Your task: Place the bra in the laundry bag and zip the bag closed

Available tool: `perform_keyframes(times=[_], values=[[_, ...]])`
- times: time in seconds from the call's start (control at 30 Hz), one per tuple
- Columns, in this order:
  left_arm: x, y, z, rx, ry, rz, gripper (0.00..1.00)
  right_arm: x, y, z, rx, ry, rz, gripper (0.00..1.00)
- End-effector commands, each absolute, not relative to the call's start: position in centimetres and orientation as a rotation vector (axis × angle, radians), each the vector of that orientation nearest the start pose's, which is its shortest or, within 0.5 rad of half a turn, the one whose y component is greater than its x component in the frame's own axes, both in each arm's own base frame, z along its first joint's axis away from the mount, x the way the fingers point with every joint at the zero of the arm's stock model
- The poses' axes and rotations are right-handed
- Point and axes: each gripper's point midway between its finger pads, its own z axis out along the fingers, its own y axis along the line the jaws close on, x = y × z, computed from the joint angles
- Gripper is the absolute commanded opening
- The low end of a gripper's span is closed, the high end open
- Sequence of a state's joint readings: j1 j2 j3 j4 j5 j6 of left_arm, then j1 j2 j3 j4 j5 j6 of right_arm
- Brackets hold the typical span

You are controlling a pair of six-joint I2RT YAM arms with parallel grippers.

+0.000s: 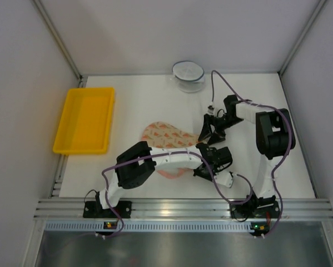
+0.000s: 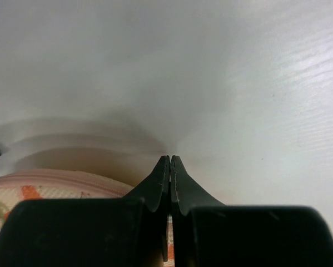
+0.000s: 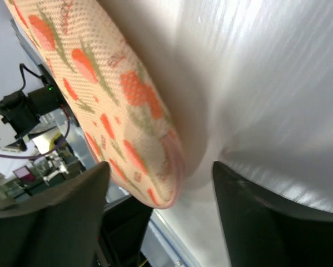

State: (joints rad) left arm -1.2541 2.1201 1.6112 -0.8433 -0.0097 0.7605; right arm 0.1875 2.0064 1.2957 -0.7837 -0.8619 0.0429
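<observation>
Bag: the cream printed bag (image 1: 165, 135) lies on the table (image 1: 127, 111), about midway between the left and right edges and nearer the near edge. It is partly under the left arm (image 1: 166, 157).
Bra: no view shows it. It is probably inside the bag, but this is unconfirmed.
Left gripper (image 2: 170, 158): the jaws are pressed together, low over the table at the bag's right end. Whether they pinch a zip tab cannot be told.
Right gripper (image 3: 159, 167): it is wide open and holds nothing, with the bag's pink-edged end between its fingers.
Handling: the bag looks light, soft and springy, so it is likely to slide. Pinning one end and pulling the zip tab seems best.
Views: the top view gives the layout. Both wrist views show the mesh weave and the zip edge. The left wrist alone shows the closed jaws.
</observation>
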Motion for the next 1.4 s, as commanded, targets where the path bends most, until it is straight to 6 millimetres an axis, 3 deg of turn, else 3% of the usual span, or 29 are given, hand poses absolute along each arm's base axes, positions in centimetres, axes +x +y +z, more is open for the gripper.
perform_keyframes(times=[0.0,0.2,0.37,0.47,0.53,0.57,0.67,0.73,1.07,1.23,1.3,1.33,1.37], values=[[16.3,-42.3,4.6,-2.853,-1.895,0.184,0.00,29.1,18.5,7.2,-0.266,2.815,1.280,0.79],[17.5,-43.8,4.8,-2.857,-1.949,0.181,0.00,24.4,17.7,6.1,-0.119,2.867,1.342,0.84],[17.7,-44.6,4.9,-2.853,-1.970,0.213,0.00,24.9,19.2,6.0,-0.094,2.816,1.449,0.83],[17.5,-44.8,4.9,-2.835,-1.987,0.241,0.00,25.6,20.0,6.1,-0.139,2.823,1.466,0.76],[17.3,-44.8,5.0,-2.831,-1.993,0.250,0.00,25.8,20.1,5.8,-0.145,2.831,1.461,0.53],[17.3,-44.6,5.0,-2.828,-1.995,0.246,0.00,26.0,20.1,5.7,-0.153,2.834,1.454,0.34],[17.0,-43.8,4.9,-2.820,-1.980,0.239,0.00,26.4,19.8,5.6,-0.169,2.838,1.426,0.09],[16.6,-42.9,4.8,-2.810,-1.966,0.234,0.00,26.3,19.4,5.6,-0.190,2.858,1.423,0.00],[14.1,-38.3,4.0,-2.748,-1.901,0.255,0.00,29.7,17.9,4.6,-0.441,2.869,1.294,0.00],[13.1,-37.5,3.9,-2.723,-1.891,0.295,0.00,32.2,17.8,5.2,-0.497,2.822,1.203,0.00],[13.3,-38.2,4.0,-2.719,-1.915,0.302,0.00,33.0,18.0,5.7,-0.463,2.813,1.193,0.07],[13.6,-38.6,4.1,-2.722,-1.927,0.297,0.00,33.3,18.1,6.3,-0.455,2.798,1.195,0.15],[13.8,-39.0,3.7,-2.718,-1.931,0.289,0.00,33.4,18.2,6.5,-0.423,2.803,1.204,0.30]])
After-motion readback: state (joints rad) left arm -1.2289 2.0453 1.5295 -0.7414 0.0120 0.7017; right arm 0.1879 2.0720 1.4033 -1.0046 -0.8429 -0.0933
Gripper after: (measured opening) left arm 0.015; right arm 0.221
